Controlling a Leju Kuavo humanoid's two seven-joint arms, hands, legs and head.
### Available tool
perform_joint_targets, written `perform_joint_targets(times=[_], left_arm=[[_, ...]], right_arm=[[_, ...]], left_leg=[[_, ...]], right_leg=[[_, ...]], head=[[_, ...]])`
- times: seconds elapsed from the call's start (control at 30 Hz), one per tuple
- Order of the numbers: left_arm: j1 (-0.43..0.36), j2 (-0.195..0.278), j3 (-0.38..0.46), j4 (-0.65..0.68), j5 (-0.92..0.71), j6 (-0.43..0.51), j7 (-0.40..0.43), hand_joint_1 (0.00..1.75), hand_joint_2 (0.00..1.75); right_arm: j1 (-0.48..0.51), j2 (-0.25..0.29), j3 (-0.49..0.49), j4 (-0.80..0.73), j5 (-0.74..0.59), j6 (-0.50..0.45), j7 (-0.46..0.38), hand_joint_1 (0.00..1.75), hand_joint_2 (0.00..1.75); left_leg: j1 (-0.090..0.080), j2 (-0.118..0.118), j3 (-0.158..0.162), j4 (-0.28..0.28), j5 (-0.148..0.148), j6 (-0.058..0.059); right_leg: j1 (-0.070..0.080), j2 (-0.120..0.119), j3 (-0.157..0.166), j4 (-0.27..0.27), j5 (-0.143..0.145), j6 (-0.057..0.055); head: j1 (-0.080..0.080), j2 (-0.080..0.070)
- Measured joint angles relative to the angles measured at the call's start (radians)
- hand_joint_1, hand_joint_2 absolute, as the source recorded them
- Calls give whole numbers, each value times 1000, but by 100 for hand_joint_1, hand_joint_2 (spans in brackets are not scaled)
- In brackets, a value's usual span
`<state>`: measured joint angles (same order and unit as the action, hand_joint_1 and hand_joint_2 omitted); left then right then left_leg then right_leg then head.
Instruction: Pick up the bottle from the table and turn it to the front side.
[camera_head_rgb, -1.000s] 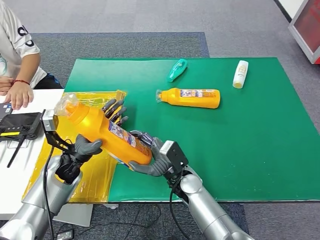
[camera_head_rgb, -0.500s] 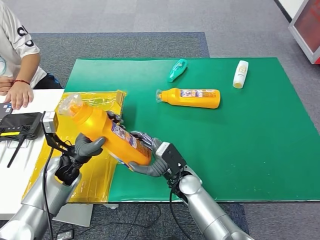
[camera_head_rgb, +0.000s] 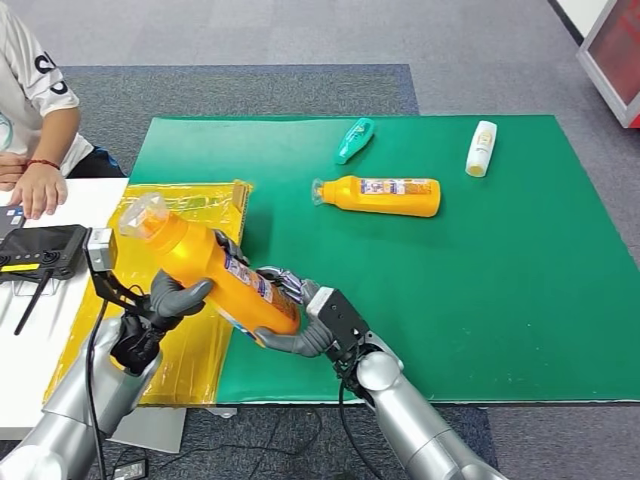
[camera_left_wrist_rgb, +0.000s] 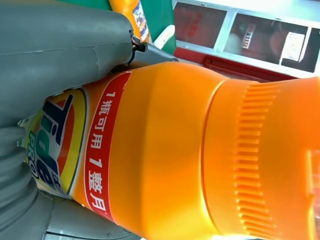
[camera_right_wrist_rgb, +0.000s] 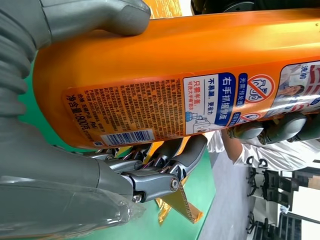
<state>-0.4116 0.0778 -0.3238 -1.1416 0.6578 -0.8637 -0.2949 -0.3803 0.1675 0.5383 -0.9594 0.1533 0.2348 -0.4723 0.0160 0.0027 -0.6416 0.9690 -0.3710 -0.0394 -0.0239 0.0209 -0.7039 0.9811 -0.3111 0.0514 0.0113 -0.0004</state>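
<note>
I hold the orange bottle (camera_head_rgb: 215, 272) between both hands, lifted above the near left part of the table and tilted, its clear cap end up toward my left. My left hand (camera_head_rgb: 175, 297) wraps the upper body below the neck; my right hand (camera_head_rgb: 300, 325) cups the base end, fingers curled around it. The green mat (camera_head_rgb: 483, 290) covers most of the table, with a yellow sheet (camera_head_rgb: 189, 355) overlapping its left edge beneath the bottle. On the mat lie a second orange bottle (camera_head_rgb: 381, 195), a teal bottle (camera_head_rgb: 354, 139) and a white bottle (camera_head_rgb: 481, 147), well apart from my hands. Grey carpet (camera_head_rgb: 264, 35) surrounds the table; a person (camera_head_rgb: 34, 110) sits at a white desk (camera_head_rgb: 45, 330) to my left.
</note>
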Motion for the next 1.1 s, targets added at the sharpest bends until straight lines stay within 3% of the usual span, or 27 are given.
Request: perform_joint_targets(times=[0.13,0.17,0.27,0.3,1.1], left_arm=[[3,0,0,-2,-2,1,0,175,175],[4,0,0,-2,-2,2,0,175,175],[6,0,1,-2,-3,2,-1,175,175],[7,1,1,-2,-5,2,-2,175,175],[35,18,5,-45,-130,20,-69,175,175]], right_arm=[[0,0,0,2,1,-1,0,175,175],[0,0,0,2,1,-1,0,163,175],[0,0,0,4,1,-1,0,32,175],[0,0,0,5,2,-2,1,0,175],[-21,0,-1,7,7,-16,20,0,175]], left_leg=[[0,0,0,0,0,0],[0,0,0,0,0,0],[0,0,0,0,0,0],[0,0,0,0,0,0],[0,0,0,0,0,0]], right_leg=[[0,0,0,0,0,0],[0,0,0,0,0,0],[0,0,0,0,0,0],[0,0,0,0,0,0],[0,0,0,0,0,0]], head=[[0,0],[0,0],[0,0],[0,0],[0,0]])
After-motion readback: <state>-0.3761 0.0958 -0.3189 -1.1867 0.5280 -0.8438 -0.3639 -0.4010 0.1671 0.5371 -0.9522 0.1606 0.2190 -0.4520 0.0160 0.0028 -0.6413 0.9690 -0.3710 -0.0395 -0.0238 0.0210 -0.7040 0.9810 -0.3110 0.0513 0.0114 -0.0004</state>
